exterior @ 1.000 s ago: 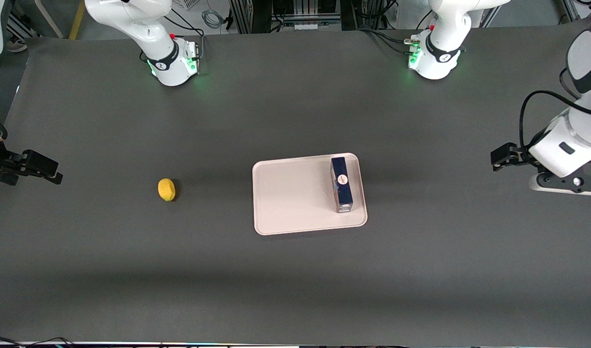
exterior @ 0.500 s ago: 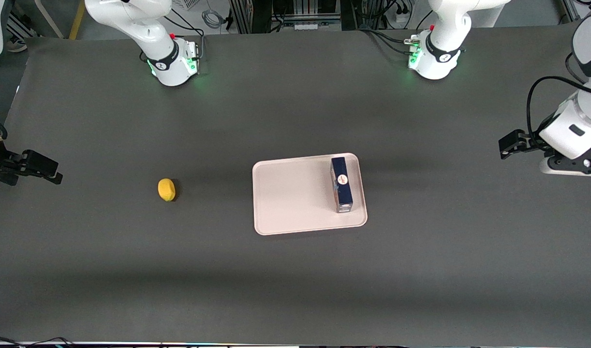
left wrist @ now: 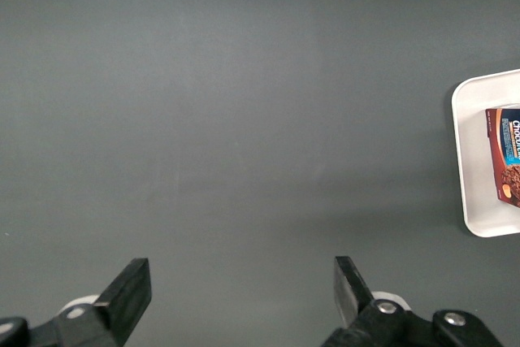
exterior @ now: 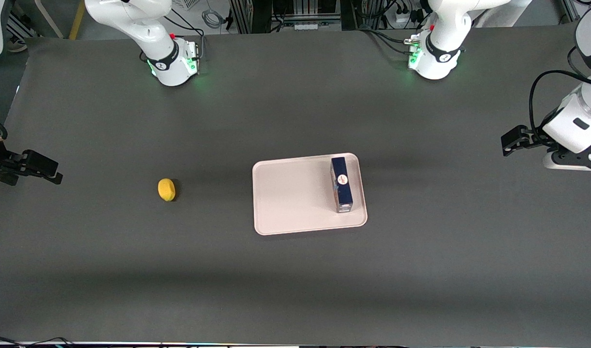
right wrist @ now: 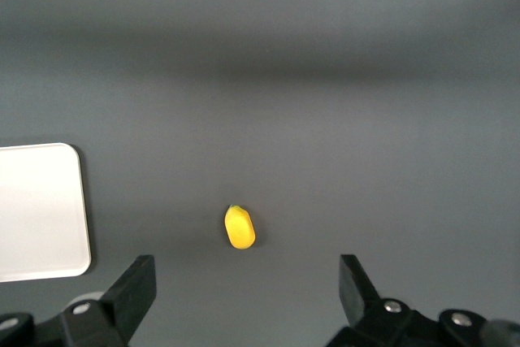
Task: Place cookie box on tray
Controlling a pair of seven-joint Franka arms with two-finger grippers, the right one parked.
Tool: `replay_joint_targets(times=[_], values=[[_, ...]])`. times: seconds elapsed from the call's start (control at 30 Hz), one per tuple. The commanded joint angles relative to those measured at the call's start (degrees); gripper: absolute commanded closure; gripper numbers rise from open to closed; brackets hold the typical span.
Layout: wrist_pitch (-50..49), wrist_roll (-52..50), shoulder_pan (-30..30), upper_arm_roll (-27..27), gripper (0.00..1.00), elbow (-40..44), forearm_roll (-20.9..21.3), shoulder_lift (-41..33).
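- One small oblong dark-blue cookie box lies on the large flat pale pinkish-white rectangular tray, along the edge toward the working arm's end of the table, its long side running nearer-to-farther from the front camera; a white oval logo shows on its top face.
- Beside the tray, toward the parked arm's end, a small yellow rounded lump sits well apart on the dark grey table mat.
- The left arm's black two-finger gripper hangs far off at the working arm's end, well apart from the tray, fingers spread wide with nothing between them.
- Compared with half a second ago, that arm has drawn slightly farther from the tray and from the front camera; box, tray and lump have not shifted.
- Only the left wrist view shows the box's red-brown side with a chocolate cookie picture and lettering; only the right wrist view shows the lump close up.
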Motion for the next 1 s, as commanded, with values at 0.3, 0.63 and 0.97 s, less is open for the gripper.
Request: replay_joint_targets(times=[0.3,0.63,0.97], values=[[1.9,0.7,-0.9,1.1,0.0,-3.5,-0.6,-2.9],[3.3,0.7,-0.9,1.0,0.0,-5.1,-3.8,-3.9],[3.0,0.7,-0.9,0.9,0.0,-4.8,-4.1,-3.9]])
